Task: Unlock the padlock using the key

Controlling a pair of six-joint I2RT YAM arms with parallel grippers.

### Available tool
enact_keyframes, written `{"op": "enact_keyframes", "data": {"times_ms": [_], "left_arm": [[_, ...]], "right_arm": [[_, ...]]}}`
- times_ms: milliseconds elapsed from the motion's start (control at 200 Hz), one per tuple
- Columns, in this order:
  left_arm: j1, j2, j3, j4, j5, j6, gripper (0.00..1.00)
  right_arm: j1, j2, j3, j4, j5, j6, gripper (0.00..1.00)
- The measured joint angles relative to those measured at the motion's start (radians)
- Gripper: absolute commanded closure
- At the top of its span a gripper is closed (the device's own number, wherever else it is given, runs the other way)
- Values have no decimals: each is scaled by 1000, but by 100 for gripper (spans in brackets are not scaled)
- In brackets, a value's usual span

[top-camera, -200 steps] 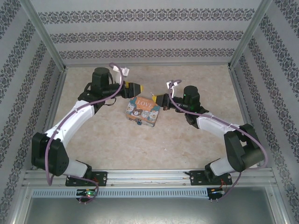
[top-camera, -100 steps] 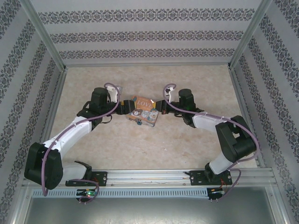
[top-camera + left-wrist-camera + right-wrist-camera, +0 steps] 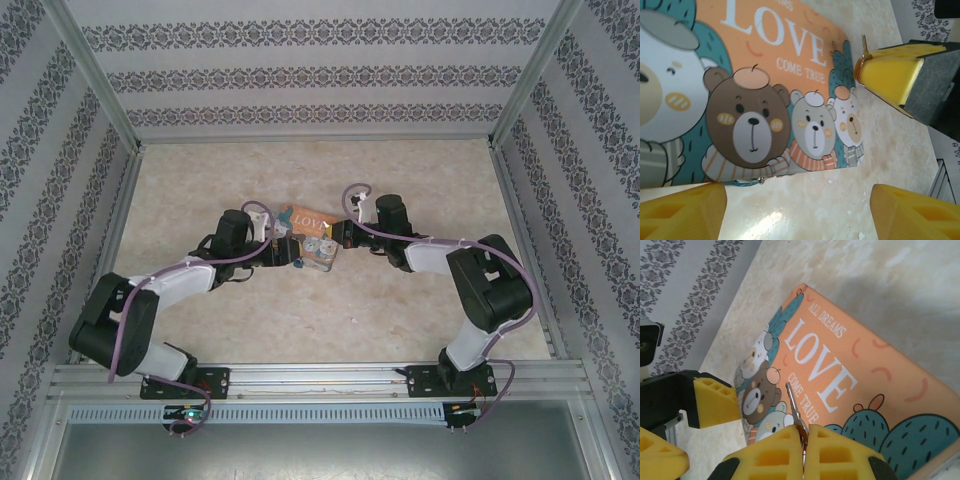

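Padlock first: only a sliver of it shows in my left wrist view, a bit of teal and silver poking out under the near edge of the LOVE tin. It appears to hang from the tin's front. I cannot tell whether its shackle is shut, and the keyhole is out of sight.

The key is clamped in my right jaws. They are pressed together on its head and the thin blade sticks out over the tin's lid, just above the printed bears. My left jaws stand apart and hold nothing. Their yellow pads sit on either side of a bare patch of counter, just short of the tin's near edge and the lock.

By my judgement the task is at its early middle. The key is in hand and both arms are at the tin, but the blade has not met the lock — it is pointing across the lid, not at the lock body. Steadying the lock, finding the keyhole, pushing the key in and turning it are all left to do.

Against a second ago, both wrists have come down and closed in. The left one was high up, near the tin's far edge, and is now low at the tin's left near corner. The right one has mainly come down at the tin's right edge. The tin seems to lie where it did.
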State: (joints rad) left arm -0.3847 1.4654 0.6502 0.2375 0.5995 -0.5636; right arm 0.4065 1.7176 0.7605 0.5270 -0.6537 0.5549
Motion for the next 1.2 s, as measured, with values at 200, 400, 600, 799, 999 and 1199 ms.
{"op": "enact_keyframes", "data": {"times_ms": [200,400,600,799,999,1199], "left_arm": [[0,90,21,40,3,-7,25],[1,163,77,57,2,-6,25],[14,199,111,63,-7,14,26],[14,166,74,64,-29,40,26],[13,155,18,108,-34,34,29],[12,185,3,164,-32,20,35]], "right_arm": [[4,19,16,6,25,14,100],[3,40,34,19,45,18,100],[3,55,50,23,55,18,100],[3,56,51,23,56,18,100],[3,60,56,21,60,18,100],[3,60,64,3,63,10,100]]}}
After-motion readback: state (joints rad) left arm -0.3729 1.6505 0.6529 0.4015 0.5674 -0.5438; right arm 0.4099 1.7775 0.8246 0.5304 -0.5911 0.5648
